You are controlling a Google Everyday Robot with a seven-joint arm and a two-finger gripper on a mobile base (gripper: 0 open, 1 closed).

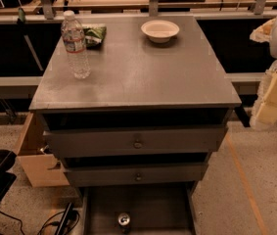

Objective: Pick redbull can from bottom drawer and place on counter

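The broad flat grey metal desk [143, 72] tops the cabinet, the deep grey metal bottom drawer [152, 204] stands pulled out beneath it, and the cream-coloured gripper [267, 106] hangs beside the desk at the view's right edge, well apart from the drawer; whether it is spread or closed I cannot tell. The small slim redbull can [124, 220] with a shiny silver top stands upright on the drawer's dark floor; it looks light, thin-walled and slick, best gripped gently across its mid-body.

No legible text, water bottle [75, 43] label unreadable, gripper [266, 112] at right edge, beside counter [138, 77].
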